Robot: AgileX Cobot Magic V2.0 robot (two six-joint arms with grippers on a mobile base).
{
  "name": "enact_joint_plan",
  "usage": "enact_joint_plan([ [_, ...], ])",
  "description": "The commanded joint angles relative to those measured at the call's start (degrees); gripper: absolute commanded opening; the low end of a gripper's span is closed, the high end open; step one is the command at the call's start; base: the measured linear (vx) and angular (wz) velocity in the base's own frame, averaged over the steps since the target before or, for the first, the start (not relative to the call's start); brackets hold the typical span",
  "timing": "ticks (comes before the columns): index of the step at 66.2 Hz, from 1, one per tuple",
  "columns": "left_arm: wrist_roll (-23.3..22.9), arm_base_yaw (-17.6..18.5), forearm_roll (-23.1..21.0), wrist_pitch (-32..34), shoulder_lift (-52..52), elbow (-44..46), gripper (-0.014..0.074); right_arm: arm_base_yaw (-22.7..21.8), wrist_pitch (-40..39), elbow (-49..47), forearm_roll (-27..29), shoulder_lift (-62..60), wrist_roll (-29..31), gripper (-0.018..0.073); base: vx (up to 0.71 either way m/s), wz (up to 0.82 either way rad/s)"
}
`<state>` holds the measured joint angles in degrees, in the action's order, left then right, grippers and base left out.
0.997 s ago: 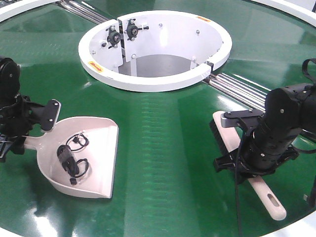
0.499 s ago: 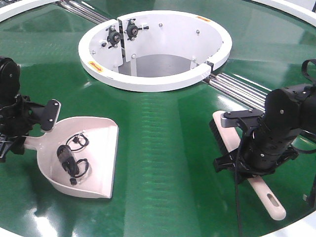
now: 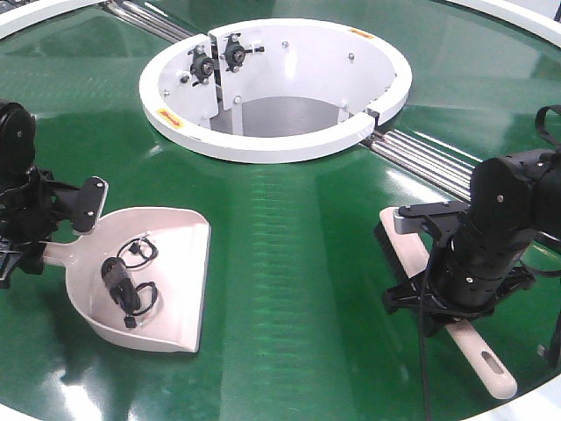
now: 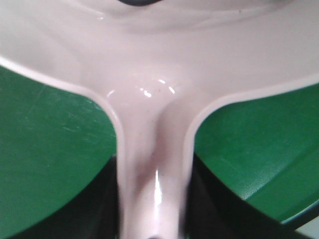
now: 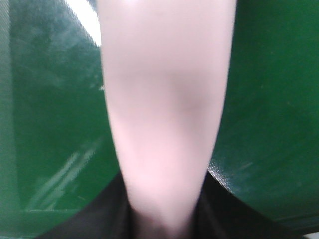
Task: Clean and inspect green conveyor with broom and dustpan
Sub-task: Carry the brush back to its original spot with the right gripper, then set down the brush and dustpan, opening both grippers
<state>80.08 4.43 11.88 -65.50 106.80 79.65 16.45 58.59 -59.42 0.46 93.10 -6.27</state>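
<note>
Probably a factory or industrial workshop: a glossy ring-shaped green conveyor [image 3: 289, 263] fills the view, with silver rollers [image 3: 429, 158] at 2 o'clock and a bolted white centre ring [image 3: 263, 145] at 12.

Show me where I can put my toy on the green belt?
The widest bare green conveyor lies between the dustpan and the broom, in front of the white ring. Crowded spots: the left hand at the dustpan's handle, the right hand over the broom.
</note>
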Motion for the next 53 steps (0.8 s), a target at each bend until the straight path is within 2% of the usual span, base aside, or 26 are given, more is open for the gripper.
enact_joint_plan([
  [1,1.0,0.4,0.3,-1.3,-2.4,1.5,0.0003,-0.4,-0.1,-1.4,-1.0,-1.8,0.6,-0.0001,0.00,0.00],
  [40,1.0,0.4,0.3,-1.4,-2.4,1.5,0.0003,-0.4,-0.1,-1.4,-2.4,-1.8,0.3,-0.0001,0.00,0.00],
  [53,1.0,0.4,-1.7,-0.8,-2.6,1.5,0.0003,-0.4,0.1,-1.4,-2.4,-1.8,0.1,-0.0001,0.00,0.00],
])
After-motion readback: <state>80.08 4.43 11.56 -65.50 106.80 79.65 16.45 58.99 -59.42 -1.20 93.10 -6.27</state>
